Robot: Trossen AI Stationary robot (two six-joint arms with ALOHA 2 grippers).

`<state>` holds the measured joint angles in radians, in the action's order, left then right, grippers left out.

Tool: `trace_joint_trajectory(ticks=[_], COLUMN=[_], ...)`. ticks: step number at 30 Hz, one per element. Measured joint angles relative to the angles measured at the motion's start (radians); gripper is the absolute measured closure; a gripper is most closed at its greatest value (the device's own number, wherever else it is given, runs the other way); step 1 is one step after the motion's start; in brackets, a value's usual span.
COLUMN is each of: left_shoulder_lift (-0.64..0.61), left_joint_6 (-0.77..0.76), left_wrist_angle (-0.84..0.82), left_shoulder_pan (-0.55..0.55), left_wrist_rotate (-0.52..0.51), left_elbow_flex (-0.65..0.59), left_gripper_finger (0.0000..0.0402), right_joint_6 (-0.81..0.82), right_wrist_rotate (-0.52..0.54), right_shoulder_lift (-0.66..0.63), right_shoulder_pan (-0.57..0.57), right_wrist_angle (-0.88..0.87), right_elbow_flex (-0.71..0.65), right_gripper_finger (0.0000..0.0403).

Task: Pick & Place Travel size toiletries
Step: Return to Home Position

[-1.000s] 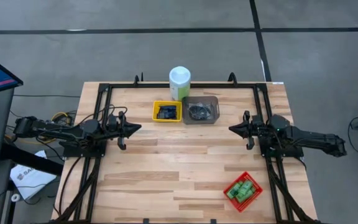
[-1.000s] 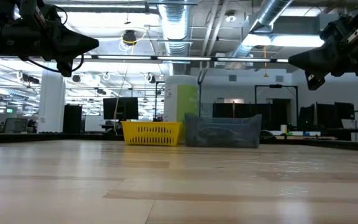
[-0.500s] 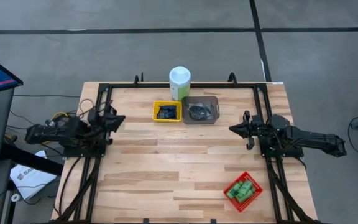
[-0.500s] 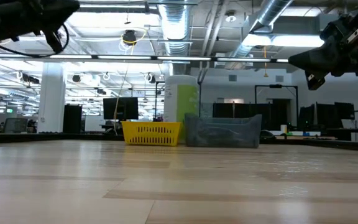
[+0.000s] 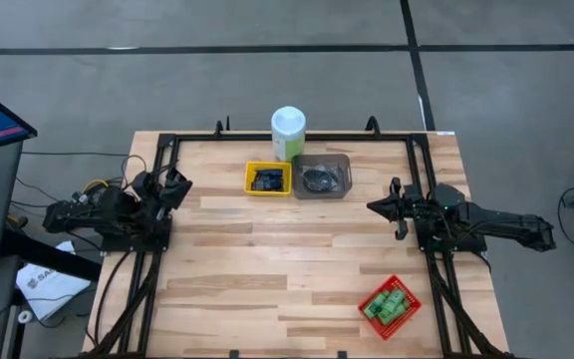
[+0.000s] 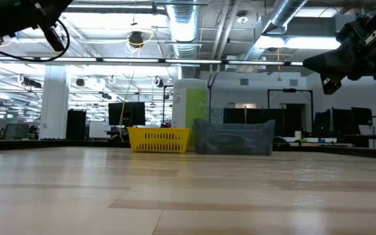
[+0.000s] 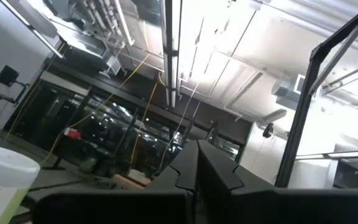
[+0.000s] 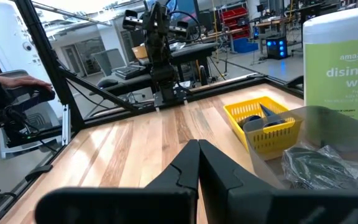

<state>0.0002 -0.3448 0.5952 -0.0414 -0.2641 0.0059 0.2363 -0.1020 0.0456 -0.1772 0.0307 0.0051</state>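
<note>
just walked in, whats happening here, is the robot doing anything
Nothing is being handled. The left gripper sits at the left edge of the table and the right gripper at its right side, both with jaws shut and empty. The blue tubes lie in the yellow basket, dark items in the grey bin, green bottles in the red tray.

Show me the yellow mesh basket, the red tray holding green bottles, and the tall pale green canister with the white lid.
yellow mesh basket [image 6: 160,140]: low view, on its front wall.
red tray [image 5: 375,290]: high view, on its rim.
tall pale green canister [image 5: 288,121]: high view, on its white lid.
</note>
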Motion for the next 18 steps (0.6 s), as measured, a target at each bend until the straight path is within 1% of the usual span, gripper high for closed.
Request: trace_joint_trajectory(ticks=[2, 3, 7, 9, 11, 16, 18], left_shoulder_lift=[0.000, 0.000, 0.000, 0.000, 0.000, 0.000, 0.000], left_joint_6=[0.037, 0.070, 0.134, 0.175, 0.192, 0.186, 0.186], left_wrist_angle=[-0.012, -0.032, -0.146, -0.183, -0.240, -0.422, -0.470], left_shoulder_pan=[0.000, 0.000, 0.000, 0.000, 0.004, 0.060, 0.085], left_wrist_rotate=[0.016, 0.045, 0.249, 0.321, 0.344, 0.342, 0.341], left_elbow_flex=[0.000, 0.000, 0.000, 0.000, 0.000, 0.000, 0.000], left_gripper_finger=[0.0401, 0.0401, 0.0401, 0.0401, 0.0401, 0.0401, 0.0401], right_joint_6=[0.000, 0.000, 0.000, 0.000, 0.000, 0.000, 0.000], right_wrist_rotate=[0.000, 0.000, 0.000, 0.000, 0.000, 0.000, 0.000], right_shoulder_lift=[0.000, 0.000, 0.000, 0.000, 0.000, 0.000, 0.000], right_shoulder_pan=[0.000, 0.000, 0.000, 0.000, 0.000, 0.000, 0.000], right_wrist_angle=[0.000, 0.000, 0.000, 0.000, 0.000, 0.000, 0.000], right_elbow_flex=[0.000, 0.000, 0.000, 0.000, 0.000, 0.000, 0.000], right_gripper_finger=[0.0403, 0.0403, 0.0403, 0.0403, 0.0403, 0.0403, 0.0403])
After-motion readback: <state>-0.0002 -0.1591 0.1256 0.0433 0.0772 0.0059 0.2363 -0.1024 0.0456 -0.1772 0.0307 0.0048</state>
